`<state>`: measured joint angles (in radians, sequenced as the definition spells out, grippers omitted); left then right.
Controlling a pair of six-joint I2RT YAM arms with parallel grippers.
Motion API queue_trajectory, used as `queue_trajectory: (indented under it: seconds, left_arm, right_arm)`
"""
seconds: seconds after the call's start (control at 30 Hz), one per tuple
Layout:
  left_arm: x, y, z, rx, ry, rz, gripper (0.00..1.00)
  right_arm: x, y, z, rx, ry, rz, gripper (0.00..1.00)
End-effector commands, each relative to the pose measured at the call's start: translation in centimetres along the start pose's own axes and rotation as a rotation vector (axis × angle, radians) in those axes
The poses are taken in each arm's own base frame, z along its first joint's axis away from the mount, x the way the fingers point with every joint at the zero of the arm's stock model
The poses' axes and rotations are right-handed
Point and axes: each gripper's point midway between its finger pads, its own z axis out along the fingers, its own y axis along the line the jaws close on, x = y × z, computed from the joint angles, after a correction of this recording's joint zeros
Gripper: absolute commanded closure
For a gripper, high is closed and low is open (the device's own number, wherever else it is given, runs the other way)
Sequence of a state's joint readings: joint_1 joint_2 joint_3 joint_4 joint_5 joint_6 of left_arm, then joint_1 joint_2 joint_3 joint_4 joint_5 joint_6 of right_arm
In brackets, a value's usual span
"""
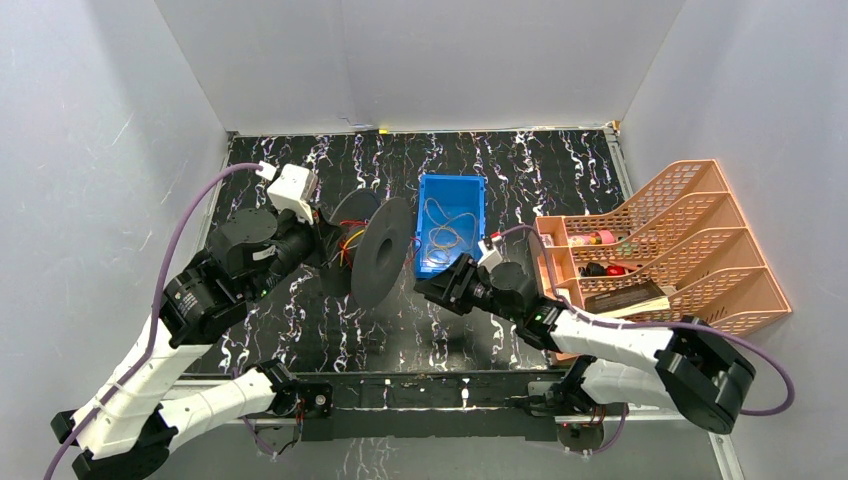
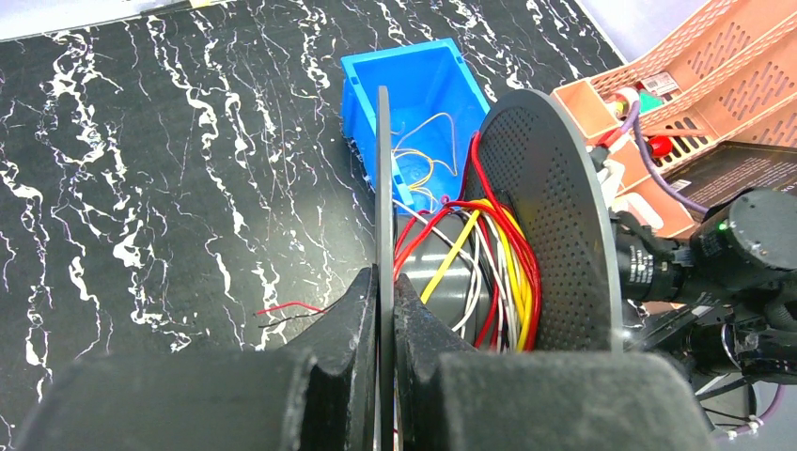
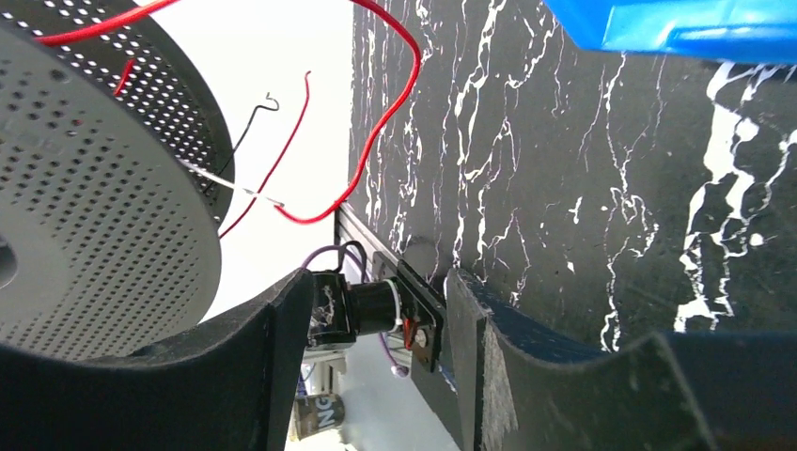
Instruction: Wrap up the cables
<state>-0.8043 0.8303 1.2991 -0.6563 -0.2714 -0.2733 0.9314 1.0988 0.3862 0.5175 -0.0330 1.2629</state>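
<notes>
Mid-winding, by the look of it. Holds the grey spool [image 1: 383,250] on edge over the tabletop [image 1: 560,190] by one flange, with the left pincer [image 2: 383,310] shut tight on that disc's rim. Carries the cables [image 2: 489,272], red, yellow and white, in loose turns round the spool's hub, between its two flanges. Trails a red tail [image 2: 291,305] in the air above the tabletop just beside the gripped flange. Hangs the right pincer [image 3: 381,282] near the spool's other flange, parted wide and empty. Shows more pale wire [image 1: 447,232] in the blue bin [image 1: 451,180] to the right of the spool. Probably calls next for pinching a loose strand beside the spool and leading it snugly round the hub.
</notes>
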Motion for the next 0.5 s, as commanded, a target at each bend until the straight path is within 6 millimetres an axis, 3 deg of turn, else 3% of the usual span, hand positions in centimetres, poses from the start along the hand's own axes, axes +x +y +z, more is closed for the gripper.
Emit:
queue_trajectory:
  seconds: [0.0, 0.47]
  left_arm:
    - [-3.5, -0.5, -0.8, 0.022, -0.136, -0.059, 1.00]
    - [-3.7, -0.6, -0.7, 0.029, -0.144, -0.058, 1.00]
  right_arm:
    - [-1.2, 5.1, 1.2, -0.144, -0.058, 0.132, 0.37]
    - [-1.6, 6.5, 4.6, -0.194, -0.104, 0.259, 0.37]
